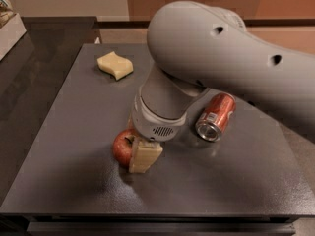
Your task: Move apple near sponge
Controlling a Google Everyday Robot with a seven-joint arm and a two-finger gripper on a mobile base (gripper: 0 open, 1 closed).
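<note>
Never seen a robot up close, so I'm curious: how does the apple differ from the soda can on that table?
The apple is round; the soda can is a cylinder lying on its side. The apple sits right at the gripper, near the table's front; the can lies apart from it. Both are red and rest on the dark table.

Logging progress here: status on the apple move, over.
Gripper at apple, front of table. Sponge far back, well apart. Soda can on its side, off that path.

Dark table (236, 181): sponge (115, 65) rear left, can (216, 117) right, apple (123, 147) front, clasped by fingers (145, 157).
</note>
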